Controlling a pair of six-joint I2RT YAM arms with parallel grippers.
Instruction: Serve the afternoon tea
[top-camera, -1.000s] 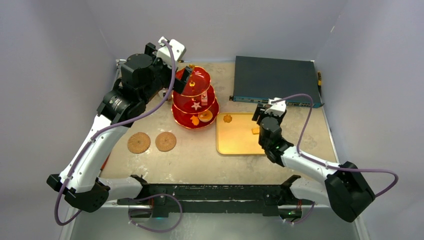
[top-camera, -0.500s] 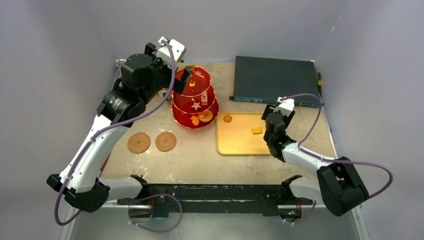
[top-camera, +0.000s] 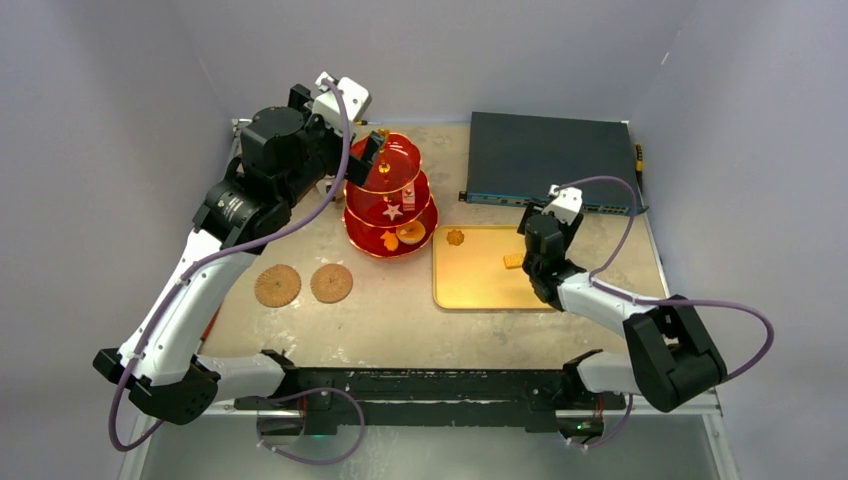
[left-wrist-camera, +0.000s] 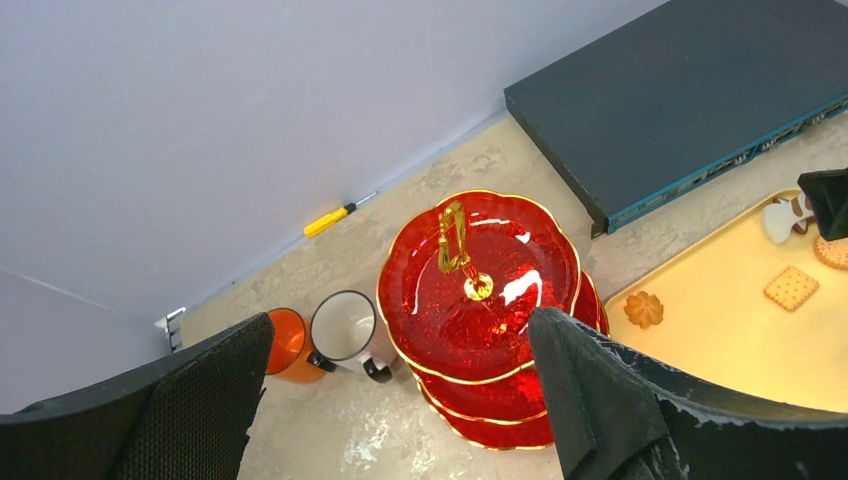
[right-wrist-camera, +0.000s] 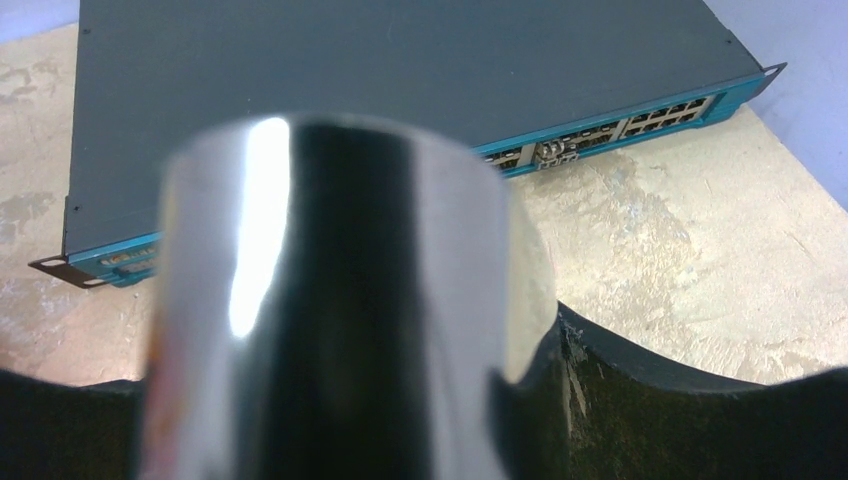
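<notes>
Beige mottled tabletop (top-camera: 390, 320), walled on three sides by pale panels. Nearest the arm bases lie two round woven discs (top-camera: 277, 285), well apart from everything else. Next out, the yellow tray (top-camera: 470, 290) carries a square cookie (top-camera: 513, 260) and a flower-shaped cookie (top-camera: 456, 237). Treat both as light and crumbly, and grip them gently across their edges. Right gripper (top-camera: 532, 235) hangs over the tray's far right part, near the square cookie. Its wrist view is filled by a glossy rounded object between the fingers; what it is, and whether the jaws clamp it, cannot be determined.

Further out is the red three-tier stand (left-wrist-camera: 480, 290), probably rigid, slick and top-heavy. The gold handle (left-wrist-camera: 455, 235) is the obvious hold. Left gripper (left-wrist-camera: 400, 330) hovers above the stand, jaws spread wide. Left of the stand, orange mug (left-wrist-camera: 285, 345) and white mug (left-wrist-camera: 345, 325) sit side by side near the back wall, so clearance there is small. Farthest, the dark box (top-camera: 550, 150) limits room on the right.
</notes>
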